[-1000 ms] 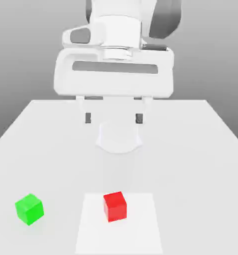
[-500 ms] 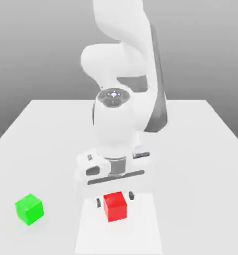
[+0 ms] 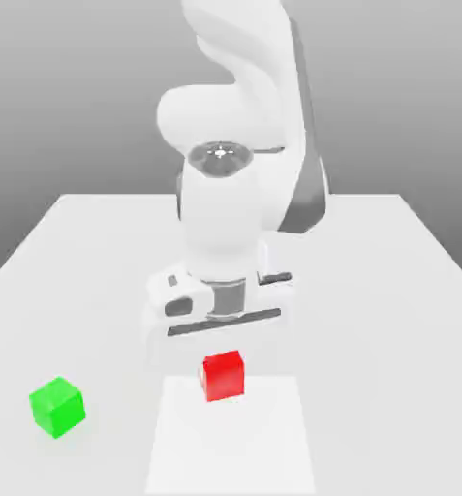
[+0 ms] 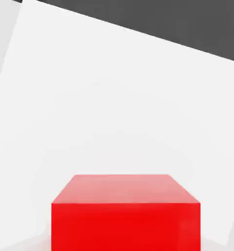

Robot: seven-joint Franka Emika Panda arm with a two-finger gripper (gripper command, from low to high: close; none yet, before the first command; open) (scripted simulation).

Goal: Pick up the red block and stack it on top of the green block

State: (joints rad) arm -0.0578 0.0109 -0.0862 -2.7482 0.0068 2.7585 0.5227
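Exterior view, left to right: the green block point(image 3: 57, 407) rests at the lower left (no lettering legible). The gripper point(image 3: 223, 360), at lower centre, is closed on the red block point(image 3: 224, 377), held above the white sheet point(image 3: 231, 446).

A simulated robot test space, and it's a bare-bones one!
Here's the white robot arm point(image 3: 225, 213), reaching over a plain pale tabletop point(image 3: 370, 339), and behind it there's just a smooth grey backdrop point(image 3: 70, 97) fading from light to dark. Down on the surface, a brighter white rectangle point(image 3: 230, 450), and look at those flat-coloured cubes, one green point(image 3: 57, 407), one red point(image 3: 224, 376), clean and unmarked: everything here has the look of a computer-rendered robotics lab setup.
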